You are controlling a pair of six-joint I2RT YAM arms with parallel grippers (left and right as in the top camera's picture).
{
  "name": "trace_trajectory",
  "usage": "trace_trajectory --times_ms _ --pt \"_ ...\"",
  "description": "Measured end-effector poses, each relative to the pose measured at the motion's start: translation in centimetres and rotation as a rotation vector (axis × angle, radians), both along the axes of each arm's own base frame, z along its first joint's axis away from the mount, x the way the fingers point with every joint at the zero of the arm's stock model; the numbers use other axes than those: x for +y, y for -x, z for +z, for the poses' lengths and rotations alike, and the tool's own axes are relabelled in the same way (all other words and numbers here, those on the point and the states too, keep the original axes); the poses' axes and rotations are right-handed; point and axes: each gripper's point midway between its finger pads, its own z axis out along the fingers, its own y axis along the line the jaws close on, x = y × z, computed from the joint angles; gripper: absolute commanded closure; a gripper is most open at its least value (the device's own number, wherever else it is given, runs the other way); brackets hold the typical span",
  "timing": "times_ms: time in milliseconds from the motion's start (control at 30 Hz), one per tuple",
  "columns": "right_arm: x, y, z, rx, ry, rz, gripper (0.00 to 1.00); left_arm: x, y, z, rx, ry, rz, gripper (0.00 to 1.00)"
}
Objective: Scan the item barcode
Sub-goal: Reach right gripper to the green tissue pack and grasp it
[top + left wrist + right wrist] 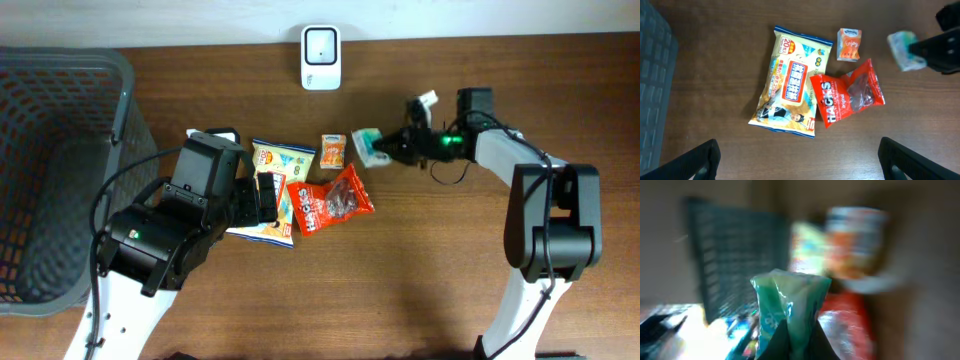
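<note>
Green packet (787, 305) is clamped by one edge in the right gripper (388, 149), a thin hold that may let it twist or slip. The scanner (321, 58) stands ahead, in the middle; the left gripper (265, 197) hangs wide apart.

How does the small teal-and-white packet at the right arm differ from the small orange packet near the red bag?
Colour: the small teal-and-white packet is teal and white, the small orange packet orange.
Hold: the teal-and-white packet is pinched in the shut right gripper; the orange packet lies loose on the wooden table, no gripper on it.
Shared: both are much smaller than the red snack bag.
</note>
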Motion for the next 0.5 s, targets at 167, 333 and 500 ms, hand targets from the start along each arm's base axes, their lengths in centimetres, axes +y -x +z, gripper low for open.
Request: trace_trajectory --times_ms 167,333,500 --pt "-6.1 -0.3 -5.6 0.178 0.423 -0.18 0.23 0.0 0.0 0.0 0.002 -0.001 0.0 0.01" --pt "-9.4 1.6 -2.3 0.168 0.725 -0.134 0.25 0.0 0.0 0.0 0.002 -0.001 0.0 0.01" --pt "-2.1 2.3 -0.4 -0.223 1.291 0.13 0.29 0.0 0.0 0.0 0.002 -0.001 0.0 0.01"
